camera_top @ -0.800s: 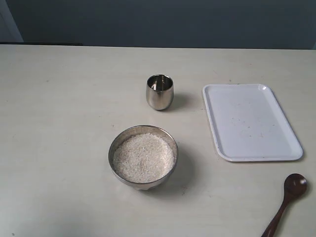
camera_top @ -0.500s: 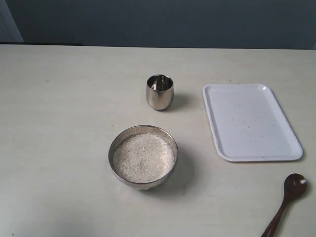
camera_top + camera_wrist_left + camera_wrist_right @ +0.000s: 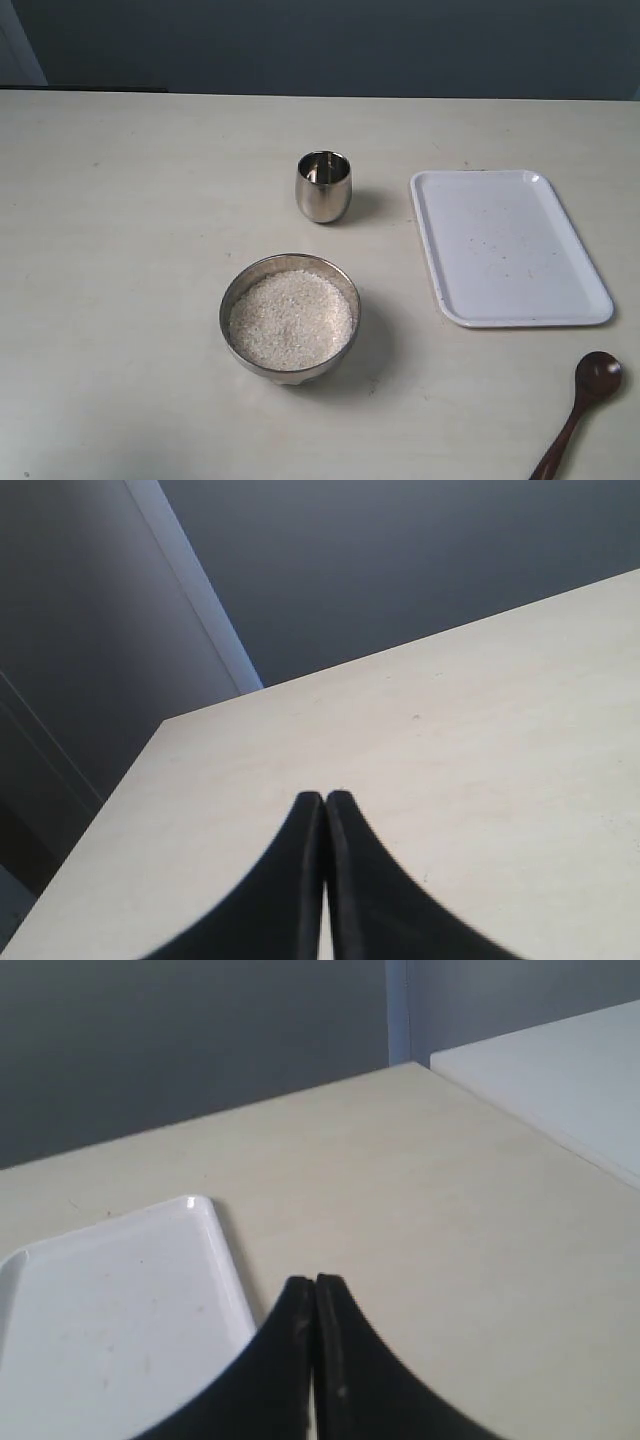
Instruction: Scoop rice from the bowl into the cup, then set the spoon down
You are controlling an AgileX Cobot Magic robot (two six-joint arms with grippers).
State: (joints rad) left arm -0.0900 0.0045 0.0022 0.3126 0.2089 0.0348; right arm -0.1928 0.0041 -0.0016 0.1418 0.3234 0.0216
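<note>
The wide steel bowl (image 3: 290,318) stands near the table's middle front, heaped with white rice (image 3: 290,320). Behind it stands the small steel cup (image 3: 323,186), upright. The dark wooden spoon (image 3: 582,408) lies at the front right corner, scoop up, its handle running off the bottom edge. Neither arm shows in the exterior view. My left gripper (image 3: 324,798) is shut with nothing between its fingers, over bare tabletop. My right gripper (image 3: 314,1282) is also shut and empty, beside the white tray's edge.
A flat white tray (image 3: 510,247) lies to the right of the cup, also in the right wrist view as the tray (image 3: 100,1300). A white surface (image 3: 560,1080) adjoins the table's right edge in the right wrist view. Dark wall runs behind the table.
</note>
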